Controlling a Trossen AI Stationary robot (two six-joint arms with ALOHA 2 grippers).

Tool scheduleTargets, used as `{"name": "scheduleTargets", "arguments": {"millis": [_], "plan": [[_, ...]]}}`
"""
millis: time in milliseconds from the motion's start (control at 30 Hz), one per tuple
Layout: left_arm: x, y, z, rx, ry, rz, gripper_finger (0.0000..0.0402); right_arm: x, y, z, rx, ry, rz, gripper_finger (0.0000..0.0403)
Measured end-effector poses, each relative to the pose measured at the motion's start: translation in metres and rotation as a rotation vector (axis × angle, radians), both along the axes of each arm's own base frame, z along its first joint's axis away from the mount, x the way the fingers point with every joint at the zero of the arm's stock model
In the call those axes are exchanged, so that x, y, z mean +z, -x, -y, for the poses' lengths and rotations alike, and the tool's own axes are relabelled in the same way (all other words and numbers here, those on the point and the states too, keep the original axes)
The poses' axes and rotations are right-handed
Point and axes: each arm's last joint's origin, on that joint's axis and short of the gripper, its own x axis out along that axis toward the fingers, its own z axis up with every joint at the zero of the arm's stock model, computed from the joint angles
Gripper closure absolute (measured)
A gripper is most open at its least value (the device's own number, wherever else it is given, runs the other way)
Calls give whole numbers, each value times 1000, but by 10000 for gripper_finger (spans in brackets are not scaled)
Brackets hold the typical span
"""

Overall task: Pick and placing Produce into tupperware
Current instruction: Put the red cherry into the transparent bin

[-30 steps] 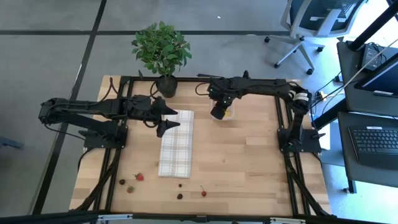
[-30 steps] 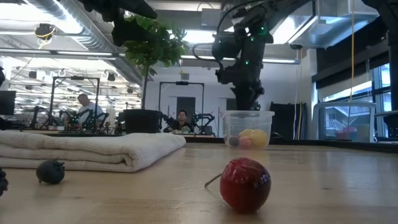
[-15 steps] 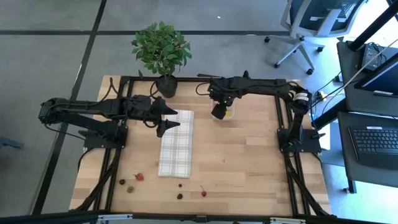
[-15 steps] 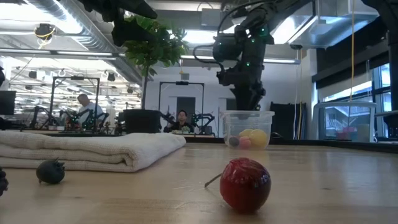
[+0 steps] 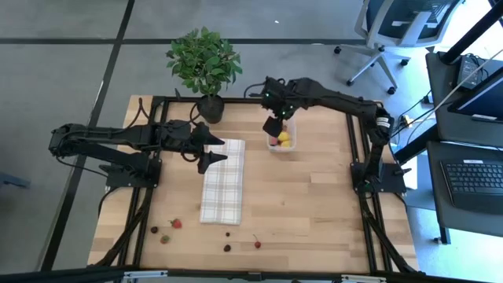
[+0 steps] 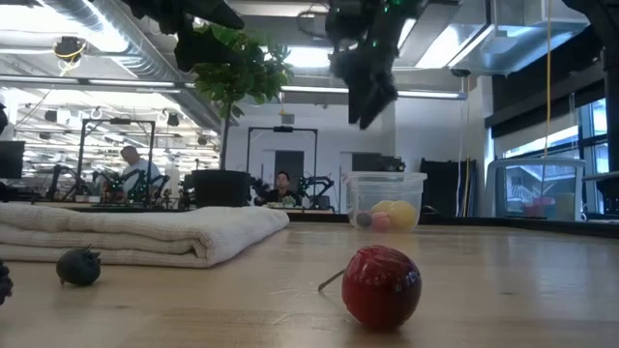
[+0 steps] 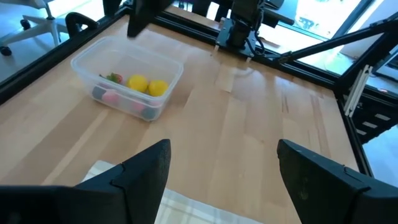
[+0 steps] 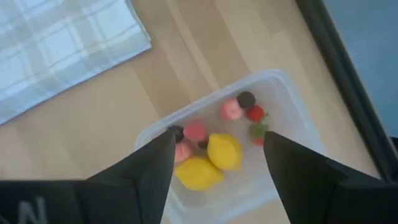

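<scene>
The clear tupperware [image 5: 281, 140] stands on the table's far middle part and holds two yellow pieces [image 8: 211, 160] with pink, red and dark ones. It also shows in the low view [image 6: 387, 200] and the left wrist view [image 7: 127, 84]. My right gripper [image 5: 271, 124] hangs open high above it [image 8: 217, 180], empty. My left gripper [image 5: 206, 159] hovers open over the far-left corner of the checked cloth [image 5: 222, 181]. Loose produce lies near the table's near edge: a red piece [image 5: 176, 224], dark pieces [image 5: 227, 248] and a red cherry [image 6: 382, 285].
A potted plant [image 5: 204, 67] stands at the table's far edge, left of the tupperware. The folded checked cloth [image 6: 135, 232] lies along the table's middle. Bare wood stretches to the right of the cloth [image 5: 314, 204]. People sit in the room behind.
My right gripper has risen from just above the tupperware to well clear of it and drifted a little toward the far edge. The yellow pieces inside now show from above. The left arm has kept still.
</scene>
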Motion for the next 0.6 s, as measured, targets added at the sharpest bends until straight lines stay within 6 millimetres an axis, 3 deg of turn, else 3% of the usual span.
{"name": "scheduleTargets", "arguments": {"millis": [167, 333, 433, 600], "plan": [[0, 0, 0, -1, 1, -1, 117, 46, 7, -11, 2, -50, 49, 154], [-7, 3, 0, -9, -6, -77, 117, 79, -4, -67, 136, -138, 170, 153], [-11, 6, 2, -57, -14, -127, 117, 80, -14, -112, 289, -103, 179, 153], [-10, 6, 11, -221, 6, -119, 117, 56, -31, -191, 453, -96, 237, 153]]}}
